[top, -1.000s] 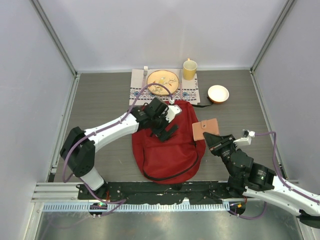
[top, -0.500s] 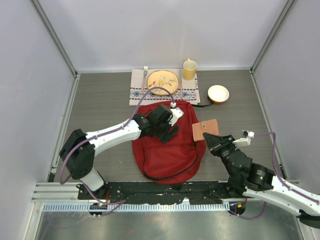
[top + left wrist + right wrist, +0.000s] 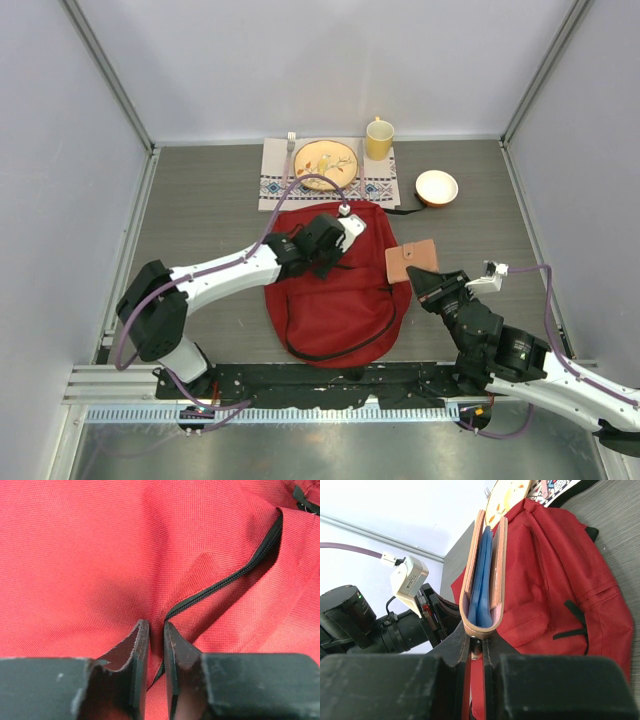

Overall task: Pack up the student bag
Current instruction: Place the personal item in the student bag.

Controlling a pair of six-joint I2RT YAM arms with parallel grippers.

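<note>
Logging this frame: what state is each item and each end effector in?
student bag, lying flat on the table
left end effector, shut on student bag fabric beside the zipper
right end effector, shut on the brown notebook's spine
brown notebook, closed, held beside the bag
yellow mug, upright on the placemat
plate, flat on the placemat
bowl, upright, looks empty

Matt woven-cloth student bag [image 3: 75, 555] (fine weave), smooth leathery folder [image 3: 411, 260]
</note>
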